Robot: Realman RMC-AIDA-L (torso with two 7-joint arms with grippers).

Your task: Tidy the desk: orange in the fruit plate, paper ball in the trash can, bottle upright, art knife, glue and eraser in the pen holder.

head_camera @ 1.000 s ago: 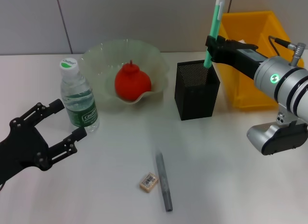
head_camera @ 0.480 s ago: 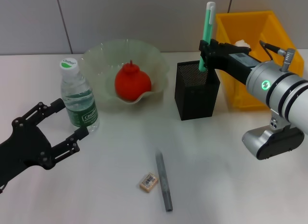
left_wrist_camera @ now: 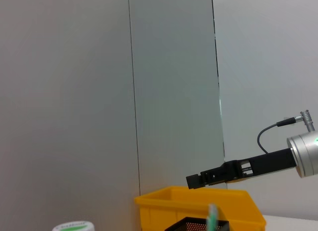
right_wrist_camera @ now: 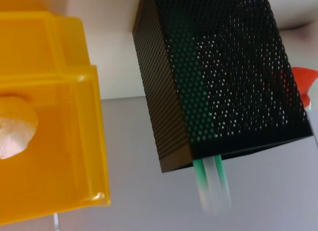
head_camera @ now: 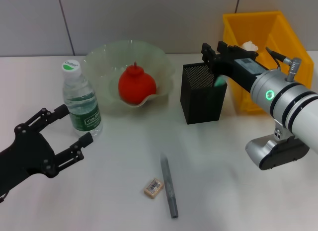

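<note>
Nearest on the white desk (head_camera: 238,201) lie the tan eraser (head_camera: 154,187) and, just beside it at its 3 o'clock, a slim grey art knife (head_camera: 169,187) lying flat. The left gripper (head_camera: 59,136) hangs at 9 o'clock over the desk, fingers spread apart, holding nothing. Just past it the bottle (head_camera: 80,105) stands upright. At 12 o'clock the pale-green fruit plate (head_camera: 102,59) holds the orange (head_camera: 136,85). At its 3 o'clock stands the black mesh pen holder (head_camera: 202,93), and the right gripper (head_camera: 212,49) hangs over its rim with its fingers parted; a blurred green and white stick, the glue (head_camera: 219,81), is inside the holder below it, free of the fingers. Farthest, at 1 o'clock, the yellow trash can (head_camera: 278,27) holds the paper ball (head_camera: 249,44). A grey panelled wall (head_camera: 149,17) backs the desk.

The right wrist view alone shows the stick through the mesh, with the paper ball low in the bin. The left wrist view shows mostly wall, with the right arm over the bin.
</note>
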